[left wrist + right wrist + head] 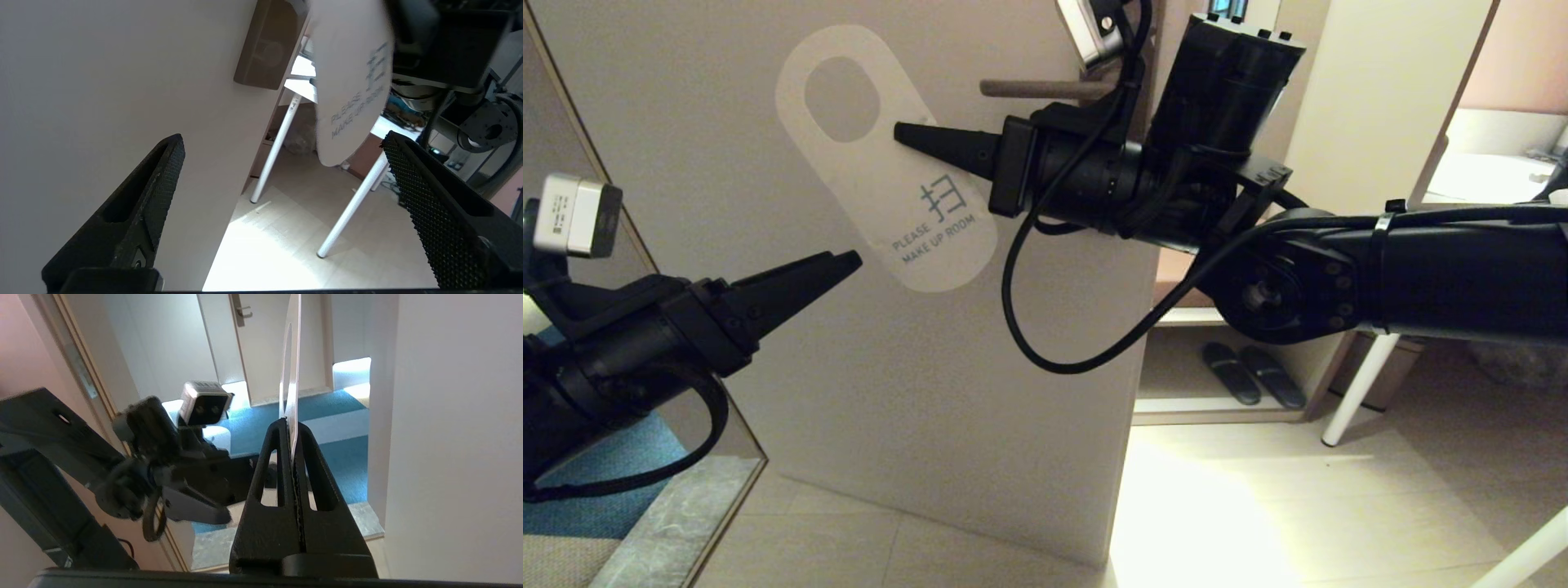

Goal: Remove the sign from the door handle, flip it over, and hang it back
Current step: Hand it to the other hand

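Observation:
The sign (882, 163) is off the handle and shows its off-white "PLEASE MAKE UP ROOM" side, tilted, in front of the door. My right gripper (900, 135) is shut on the sign's right edge just below the oval hole; in the right wrist view the card (291, 375) stands edge-on between the closed fingers. The brown door handle (1033, 87) is up right of the sign, partly behind my right arm. My left gripper (849, 261) is open and empty, its tip just left of the sign's lower end. The left wrist view shows the sign (351, 90) beyond the open fingers.
The grey door (915, 392) fills the middle. The open doorway's edge (743, 457) runs at lower left. Right of the door is an open closet with slippers (1245, 373) and white table legs (1356, 392). The bronze backplate (267, 45) shows in the left wrist view.

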{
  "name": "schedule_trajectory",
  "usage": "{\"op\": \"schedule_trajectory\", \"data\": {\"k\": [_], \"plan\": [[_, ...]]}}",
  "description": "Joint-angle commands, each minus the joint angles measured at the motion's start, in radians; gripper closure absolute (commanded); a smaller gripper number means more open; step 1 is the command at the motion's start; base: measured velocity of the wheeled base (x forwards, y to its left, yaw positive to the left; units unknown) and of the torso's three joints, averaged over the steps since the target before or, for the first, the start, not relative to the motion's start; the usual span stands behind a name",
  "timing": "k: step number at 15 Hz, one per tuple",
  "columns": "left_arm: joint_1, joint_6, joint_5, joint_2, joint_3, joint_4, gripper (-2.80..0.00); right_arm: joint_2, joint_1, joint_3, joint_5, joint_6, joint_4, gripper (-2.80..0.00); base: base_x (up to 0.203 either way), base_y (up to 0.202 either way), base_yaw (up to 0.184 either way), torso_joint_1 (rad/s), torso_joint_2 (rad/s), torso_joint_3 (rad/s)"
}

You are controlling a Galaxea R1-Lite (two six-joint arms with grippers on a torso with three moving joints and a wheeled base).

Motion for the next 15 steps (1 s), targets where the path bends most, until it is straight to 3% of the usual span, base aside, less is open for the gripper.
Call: {"op": "schedule_trajectory", "data": {"k": [1, 5, 13, 15], "plan": [[-0.003, -0.009, -0.004, 0.011, 0.0, -0.008, -2.8, 0.022, 0.004, -0.033, 0.004, 0.01, -0.005, 0.0, 0.0, 0.0, 0.0, 0.0, 0.0, 0.0], [-0.032, -0.077, -0.004, 0.012, -0.053, -0.008, -2.8, 0.065, 0.035, -0.095, 0.004, 0.027, -0.004, 0.0, 0.0, 0.0, 0.0, 0.0, 0.0, 0.0], [-0.1, -0.085, -0.004, 0.012, -0.063, -0.006, -2.8, 0.068, 0.062, -0.105, 0.004, 0.045, -0.004, 0.0, 0.0, 0.0, 0.0, 0.0, 0.0, 0.0], [-0.122, -0.084, -0.004, 0.012, -0.065, -0.007, -2.8, 0.063, 0.069, -0.107, 0.003, 0.086, -0.007, 0.0, 0.0, 0.0, 0.0, 0.0, 0.0, 0.0]]}}
